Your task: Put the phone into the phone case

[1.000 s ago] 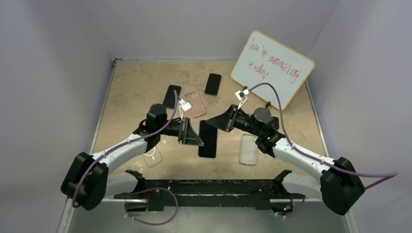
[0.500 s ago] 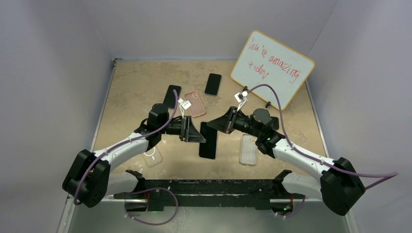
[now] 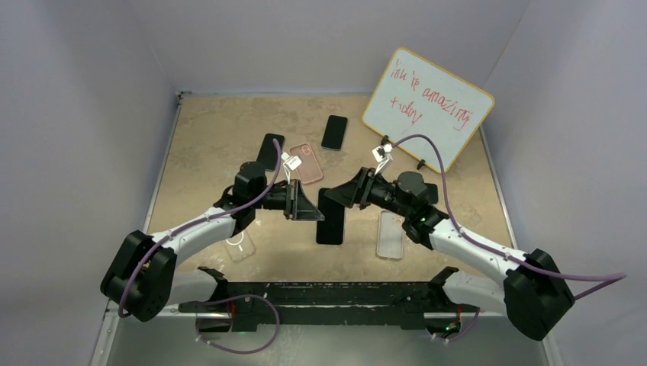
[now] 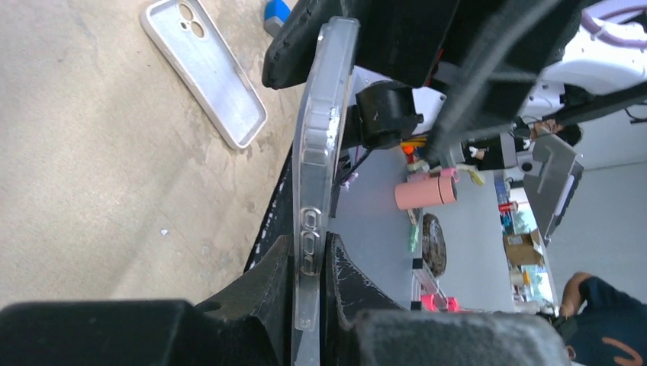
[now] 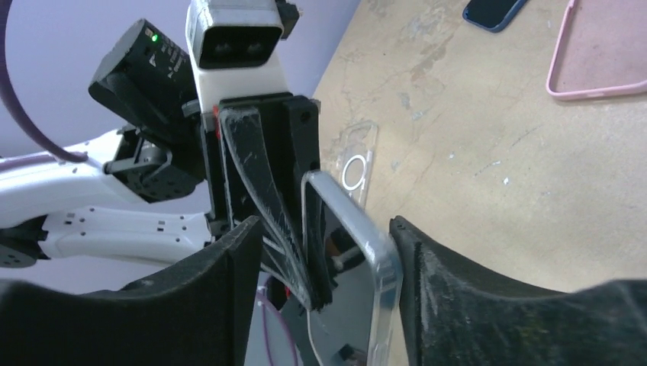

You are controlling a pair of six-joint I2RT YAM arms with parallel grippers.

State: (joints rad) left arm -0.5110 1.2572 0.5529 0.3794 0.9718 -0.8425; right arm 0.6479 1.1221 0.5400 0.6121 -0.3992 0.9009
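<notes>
A black phone (image 3: 329,217) with a clear phone case (image 4: 317,152) round its edge is held flat above the middle of the table. My left gripper (image 3: 313,209) is shut on the case's side rim, and both fingers press it in the left wrist view (image 4: 309,252). My right gripper (image 3: 336,200) is open around the opposite end. In the right wrist view (image 5: 326,223) its right finger (image 5: 427,259) touches the clear rim (image 5: 381,267), while the left finger stands apart. The glossy screen (image 5: 343,313) faces that camera.
On the table lie a pink case (image 3: 306,163), two black phones (image 3: 334,132) (image 3: 268,150), a white case (image 3: 391,233) at the right and a ringed clear case (image 3: 240,244) at the left. A whiteboard (image 3: 427,107) leans at the back right. Walls enclose the table.
My right gripper has gone from shut to open around the phone. The left gripper loosened for a moment, then shut again on the case and shifted slightly right.
</notes>
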